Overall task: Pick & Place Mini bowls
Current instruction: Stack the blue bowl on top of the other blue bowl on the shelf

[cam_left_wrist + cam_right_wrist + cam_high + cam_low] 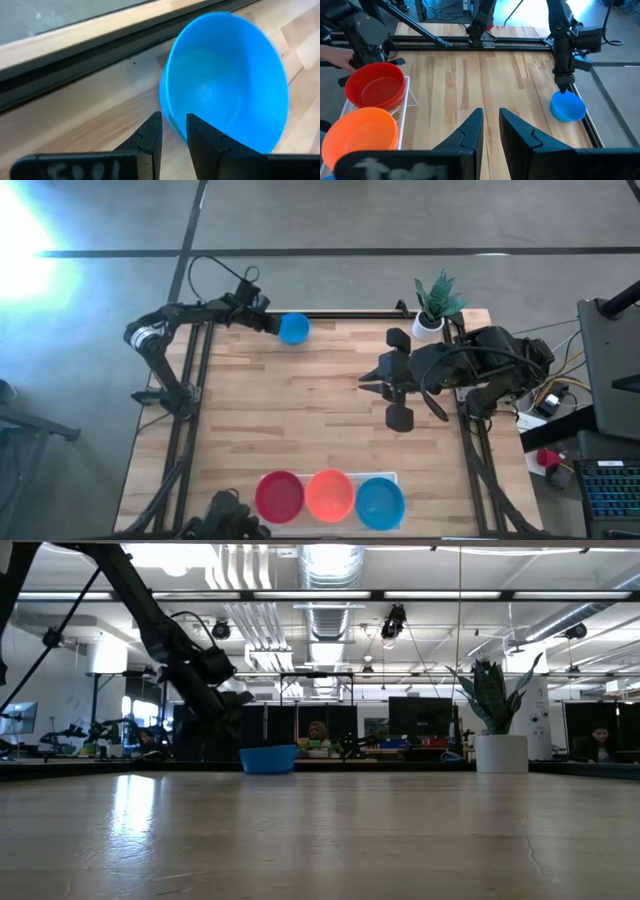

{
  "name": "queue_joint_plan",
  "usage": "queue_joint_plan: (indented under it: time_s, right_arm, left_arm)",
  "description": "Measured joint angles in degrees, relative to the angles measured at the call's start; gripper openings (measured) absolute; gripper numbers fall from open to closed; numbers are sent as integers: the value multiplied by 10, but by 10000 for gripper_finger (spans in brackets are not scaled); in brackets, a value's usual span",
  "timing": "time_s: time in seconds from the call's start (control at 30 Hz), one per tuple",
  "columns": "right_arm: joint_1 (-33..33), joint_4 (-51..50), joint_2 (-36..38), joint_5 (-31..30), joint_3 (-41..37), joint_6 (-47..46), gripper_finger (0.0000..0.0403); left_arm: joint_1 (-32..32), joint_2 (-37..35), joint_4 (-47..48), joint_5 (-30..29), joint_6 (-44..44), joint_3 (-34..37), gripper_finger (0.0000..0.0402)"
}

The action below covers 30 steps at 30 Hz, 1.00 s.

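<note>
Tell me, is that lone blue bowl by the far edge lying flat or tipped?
Flat, open side up: the low view shows the blue bowl sitting level on the table, the left gripper at its rim.

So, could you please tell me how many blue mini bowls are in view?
2: one blue bowl at the far edge by the left gripper, another blue bowl in the white tray, beside the orange.

Blue bowl [294,329] table's far edge; red [280,496], orange [329,494], blue [380,503] near edge.
</note>
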<state>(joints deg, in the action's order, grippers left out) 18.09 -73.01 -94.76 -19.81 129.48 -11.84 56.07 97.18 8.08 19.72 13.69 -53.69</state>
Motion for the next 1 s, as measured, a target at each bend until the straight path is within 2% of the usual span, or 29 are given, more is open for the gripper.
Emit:
queue_joint_plan:
  time_s: [0.23,0.3,0.43,0.67,0.83,1.0]
  right_arm:
    - [0,0,0,0,-1,0,57]
    - [0,0,0,0,-1,0,57]
    - [0,0,0,0,-1,0,57]
    - [0,0,0,0,-1,-1,57]
    - [0,-2,0,1,-1,-2,57]
    - [0,-11,0,1,-2,-1,57]
  left_arm:
    - [0,6,-5,8,0,0,76]
    - [0,5,-5,6,2,0,63]
    - [0,4,-3,-2,2,0,13]
    - [0,-4,4,-3,12,0,2]
    - [0,-51,28,-3,12,0,1]
    - [-2,-132,60,-5,12,0,1]
